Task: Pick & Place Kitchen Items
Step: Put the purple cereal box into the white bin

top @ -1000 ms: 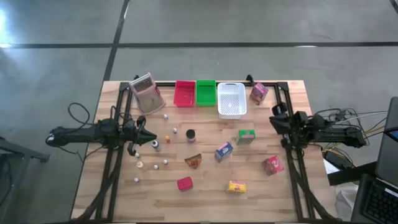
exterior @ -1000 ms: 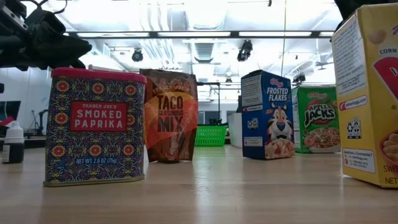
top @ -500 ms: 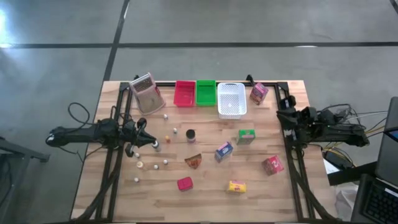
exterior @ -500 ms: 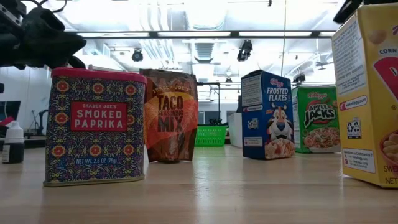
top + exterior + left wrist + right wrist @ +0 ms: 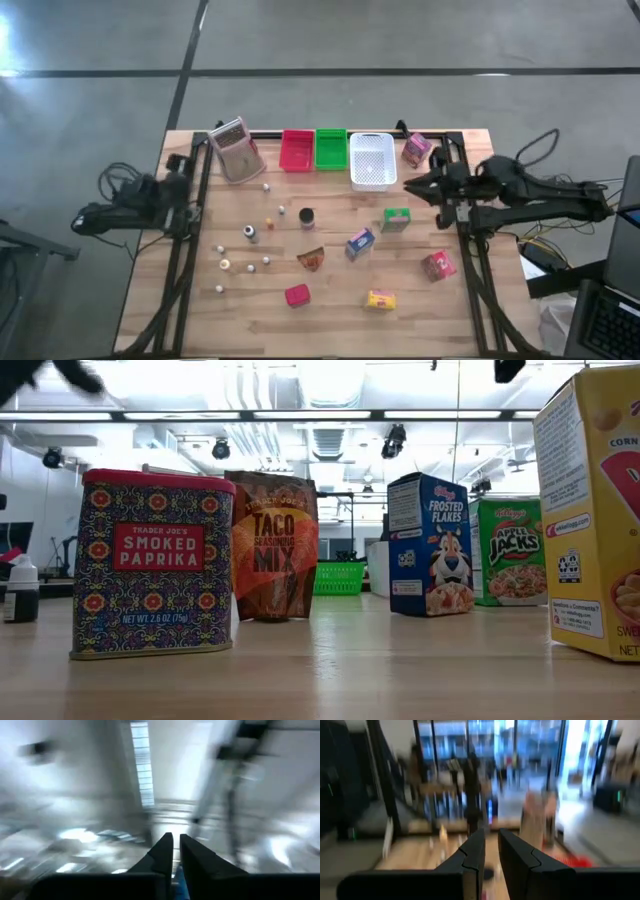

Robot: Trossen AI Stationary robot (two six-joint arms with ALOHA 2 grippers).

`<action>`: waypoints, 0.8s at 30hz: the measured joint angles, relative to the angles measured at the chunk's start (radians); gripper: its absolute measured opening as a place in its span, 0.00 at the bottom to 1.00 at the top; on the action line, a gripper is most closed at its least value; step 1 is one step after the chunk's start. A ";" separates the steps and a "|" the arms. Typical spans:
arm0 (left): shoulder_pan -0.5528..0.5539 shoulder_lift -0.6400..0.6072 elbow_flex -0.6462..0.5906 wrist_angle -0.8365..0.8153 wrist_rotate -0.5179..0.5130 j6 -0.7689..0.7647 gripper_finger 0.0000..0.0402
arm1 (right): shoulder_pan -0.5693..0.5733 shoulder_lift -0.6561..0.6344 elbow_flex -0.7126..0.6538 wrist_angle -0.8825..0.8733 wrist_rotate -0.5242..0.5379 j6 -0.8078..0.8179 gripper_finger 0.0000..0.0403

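Left gripper [image 5: 173, 851] sits at the desk's [image 5: 330, 315] left edge, fingers nearly closed, empty. Right gripper [image 5: 489, 851] hovers beside the green box [image 5: 396, 219], fingers likewise

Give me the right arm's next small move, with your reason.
Probably open the right end effector and lower it toward the green box. It hovers nearly shut and empty near the white basket, and that box is the closest item. The left end effector is pulled back at the table's left edge.

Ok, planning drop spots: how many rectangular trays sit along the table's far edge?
3, side by side: red tray, green tray, white tray rightmost.
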 joint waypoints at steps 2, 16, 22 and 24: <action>0.000 0.032 0.064 -0.072 0.072 0.015 0.10 | 0.000 0.053 0.077 -0.148 0.035 -0.003 0.13; 0.001 0.370 0.352 -0.556 -0.358 0.165 0.10 | -0.197 0.309 0.346 -0.845 0.585 0.239 0.13; 0.001 0.360 0.349 -0.552 -0.358 0.255 0.10 | -0.471 0.403 0.418 -0.845 0.373 0.187 0.13; 0.001 0.355 0.349 -0.554 -0.358 0.250 0.10 | -0.558 0.444 0.447 -0.845 0.292 0.151 0.13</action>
